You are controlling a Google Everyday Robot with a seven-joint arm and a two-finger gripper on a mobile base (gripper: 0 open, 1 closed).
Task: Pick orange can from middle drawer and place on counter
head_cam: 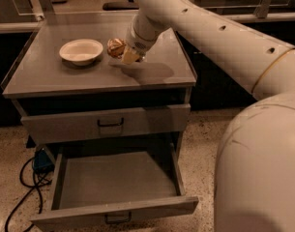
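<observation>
The orange can (pixel 115 47) is small, shiny and coppery. It is at the counter (pixel 50 76) surface, just right of the white bowl. My gripper (pixel 127 56) reaches down from the upper right and is opening at the can's right side. I cannot tell whether the can's base touches the counter. The middle drawer (pixel 118 178) is pulled far out below, with a bare grey floor and a dark loop handle on its front.
A white round bowl (pixel 81 51) stands on the counter left of the can. A shut drawer (pixel 106 122) with a loop handle sits above the open one. Dark cables (pixel 26 187) lie on the floor at the left. My arm fills the right side.
</observation>
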